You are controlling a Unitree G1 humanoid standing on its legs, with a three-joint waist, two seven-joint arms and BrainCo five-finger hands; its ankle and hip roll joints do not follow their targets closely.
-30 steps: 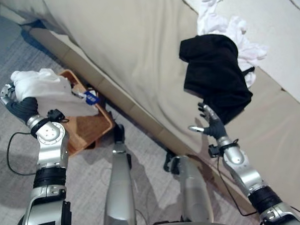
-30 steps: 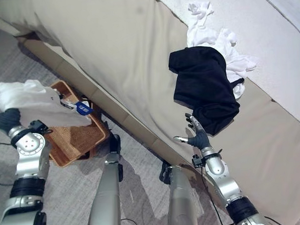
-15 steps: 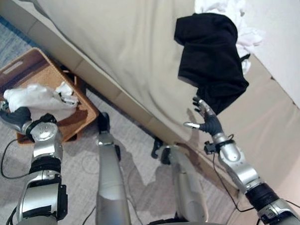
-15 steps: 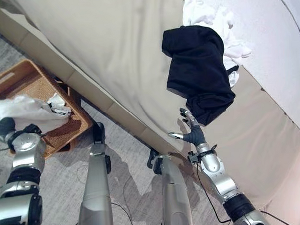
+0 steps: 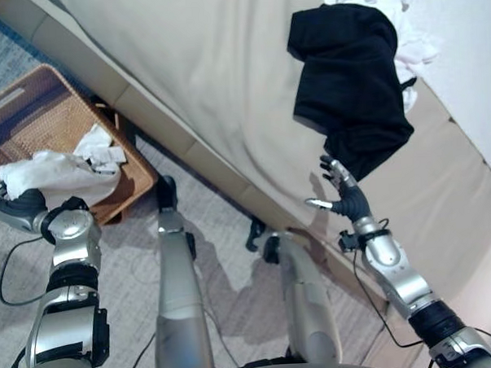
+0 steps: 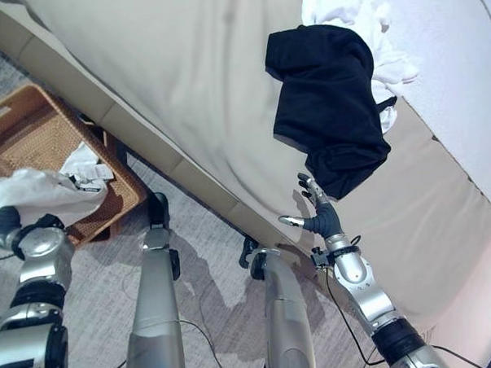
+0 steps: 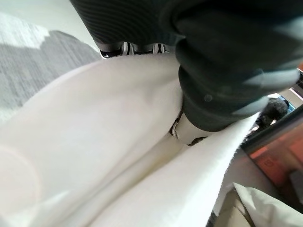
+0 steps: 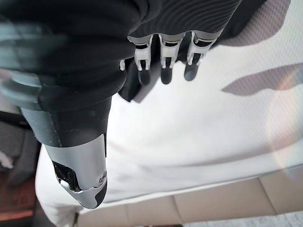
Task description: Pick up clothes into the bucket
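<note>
Cloth [image 5: 53,172] in left robot hand [image 5: 10,204] — over basket [image 5: 30,112]

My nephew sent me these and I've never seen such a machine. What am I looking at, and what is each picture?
It is a two-legged robot with two silver arms. The two wide pictures come from cameras in its head, looking down; the two close ones come from cameras on its wrists. Its left hand grips a white garment over a wicker basket on the floor; the left wrist picture shows that same cloth from very close. Its right hand is open and reaches toward a black garment lying on the beige bed. More white clothes lie behind the black one.
</note>
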